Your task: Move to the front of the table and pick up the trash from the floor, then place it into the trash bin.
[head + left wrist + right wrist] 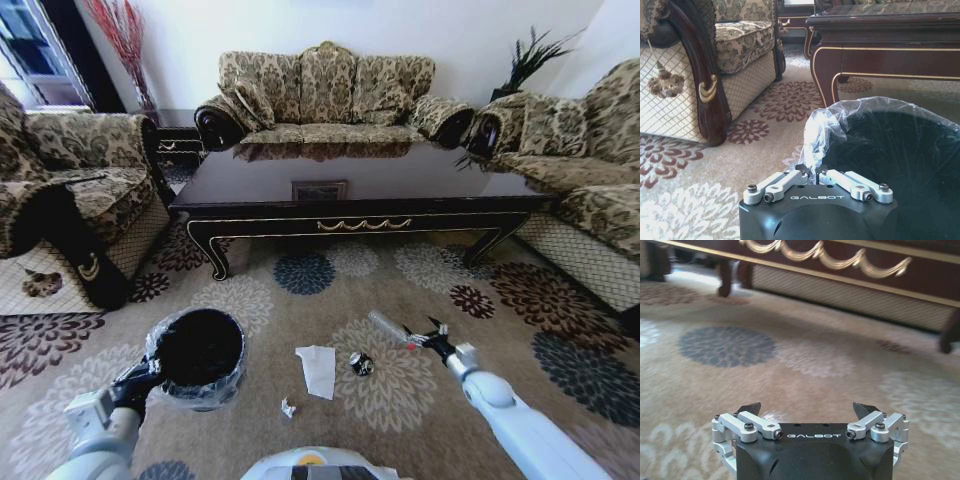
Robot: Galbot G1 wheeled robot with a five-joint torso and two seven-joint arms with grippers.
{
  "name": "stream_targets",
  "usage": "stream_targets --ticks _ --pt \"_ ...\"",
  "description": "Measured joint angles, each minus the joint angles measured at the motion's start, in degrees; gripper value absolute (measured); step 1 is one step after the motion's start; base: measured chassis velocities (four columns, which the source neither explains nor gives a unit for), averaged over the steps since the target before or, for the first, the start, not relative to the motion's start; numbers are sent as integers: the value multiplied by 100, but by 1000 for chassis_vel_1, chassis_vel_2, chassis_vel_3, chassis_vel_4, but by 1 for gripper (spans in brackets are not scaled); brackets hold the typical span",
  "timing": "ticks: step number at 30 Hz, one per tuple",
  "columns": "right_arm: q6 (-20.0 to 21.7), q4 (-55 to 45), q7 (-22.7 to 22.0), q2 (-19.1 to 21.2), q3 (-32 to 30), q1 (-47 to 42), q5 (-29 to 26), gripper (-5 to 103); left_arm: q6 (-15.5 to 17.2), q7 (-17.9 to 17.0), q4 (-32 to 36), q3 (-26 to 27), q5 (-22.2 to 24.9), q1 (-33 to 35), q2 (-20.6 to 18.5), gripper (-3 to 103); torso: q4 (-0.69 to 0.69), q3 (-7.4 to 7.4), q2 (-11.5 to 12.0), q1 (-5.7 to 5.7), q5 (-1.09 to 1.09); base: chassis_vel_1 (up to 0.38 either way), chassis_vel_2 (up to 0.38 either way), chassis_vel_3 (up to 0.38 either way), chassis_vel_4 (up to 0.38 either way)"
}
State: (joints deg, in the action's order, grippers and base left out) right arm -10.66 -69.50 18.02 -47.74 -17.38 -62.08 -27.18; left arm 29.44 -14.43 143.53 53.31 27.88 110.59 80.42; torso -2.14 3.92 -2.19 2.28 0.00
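The long dark table [360, 205] with gold trim stands ahead on the patterned carpet. The black trash bin [200, 355] with its clear liner sits at the lower left. My left gripper [148, 380] is shut on the bin's rim, and in the left wrist view the left gripper [816, 176] pinches the plastic liner [822, 127]. On the floor lie a white napkin [318, 368], a dark silvery can [361, 364], a small crumpled wrapper [288, 408] and a clear bottle [386, 325] with a red cap. My right gripper [430, 335] hovers at the bottle's cap end. The right gripper [807, 411] is open and holds nothing.
An armchair [70, 190] flanks the left, a sofa [330, 95] stands behind the table, and another sofa [590, 170] is on the right. A red-branch vase [125, 45] stands in the far left corner. Open carpet lies between me and the table.
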Motion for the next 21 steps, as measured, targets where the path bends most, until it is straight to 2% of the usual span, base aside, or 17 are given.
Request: stream_targets --ticks 3,6,12,21 --pt "-131 736 1086 -64 81 449 549 100 18 -14 0 15 -37 59 100 5 -2 0 0 0 1 0 0 0 0" --pt "-139 964 1359 -89 123 584 748 100 23 -16 0 32 -44 80 130 5 -3 0 0 0 0 0 0 0 0" --pt "-29 1113 1524 -196 269 770 838 100 32 -9 -5 47 -41 101 162 5 -3 0 0 0 -1 0 0 0 0" --pt "132 1654 1461 -470 541 1202 1153 100 41 -12 -16 148 -37 173 129 5 -1 0 0 0 0 0 0 0 0"
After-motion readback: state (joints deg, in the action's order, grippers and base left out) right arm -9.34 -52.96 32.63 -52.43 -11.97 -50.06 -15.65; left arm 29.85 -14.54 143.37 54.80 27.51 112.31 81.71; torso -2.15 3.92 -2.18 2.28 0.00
